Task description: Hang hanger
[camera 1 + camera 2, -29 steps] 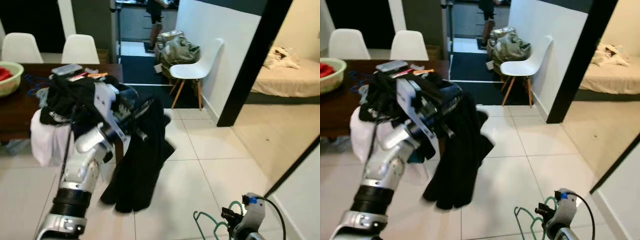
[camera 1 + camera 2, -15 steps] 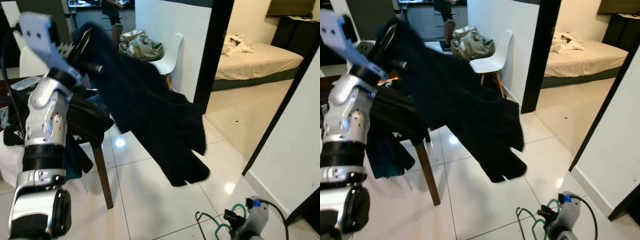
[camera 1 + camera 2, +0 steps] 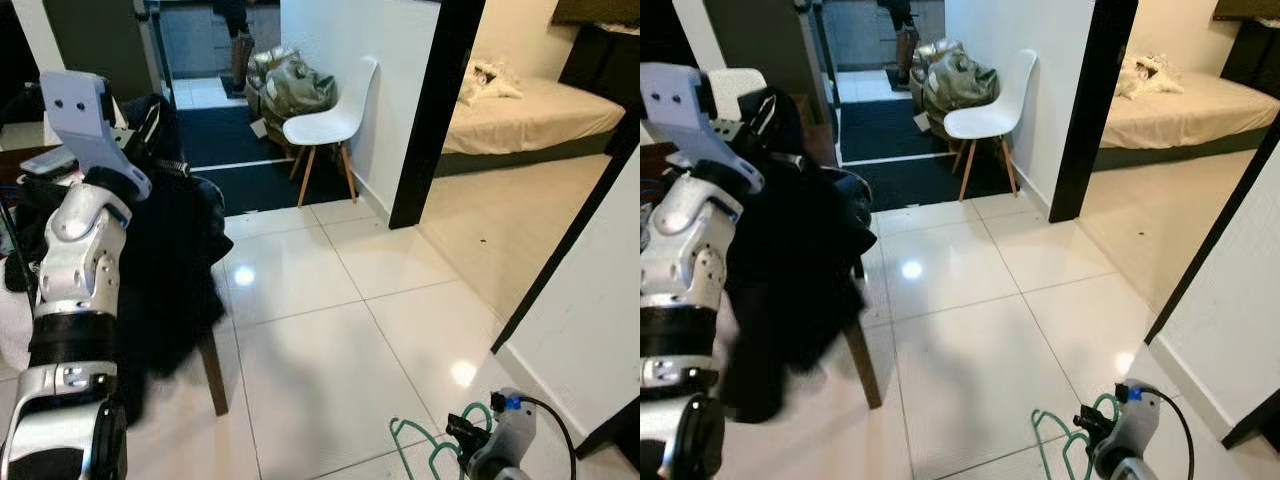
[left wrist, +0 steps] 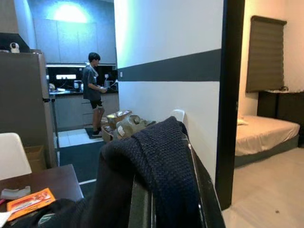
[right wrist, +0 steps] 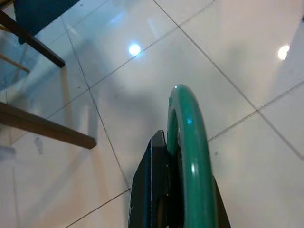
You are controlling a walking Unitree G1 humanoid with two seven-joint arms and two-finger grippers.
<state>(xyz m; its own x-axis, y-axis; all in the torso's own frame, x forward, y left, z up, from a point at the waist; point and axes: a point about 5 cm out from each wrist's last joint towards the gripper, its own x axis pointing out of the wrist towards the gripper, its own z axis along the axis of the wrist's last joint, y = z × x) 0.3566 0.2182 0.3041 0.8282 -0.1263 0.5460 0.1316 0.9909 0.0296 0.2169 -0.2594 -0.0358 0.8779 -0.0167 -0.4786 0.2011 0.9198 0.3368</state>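
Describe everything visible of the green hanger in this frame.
The green hanger is a thin hanger of glossy, plastic-looking green material with curved, looping bends. The right gripper is shut on it, low at the robot's right side, above the white tiled floor. The right wrist view shows its rounded hook arching up between the black fingers.

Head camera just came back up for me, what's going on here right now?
The left tool is raised with a black knit garment draped over its fingers, the cloth hanging down beside the dark wooden table. The right tool is held low over the white tiled floor, gripping a green hanger. The garment is not on the hanger yet. A person stands in the kitchen beyond.
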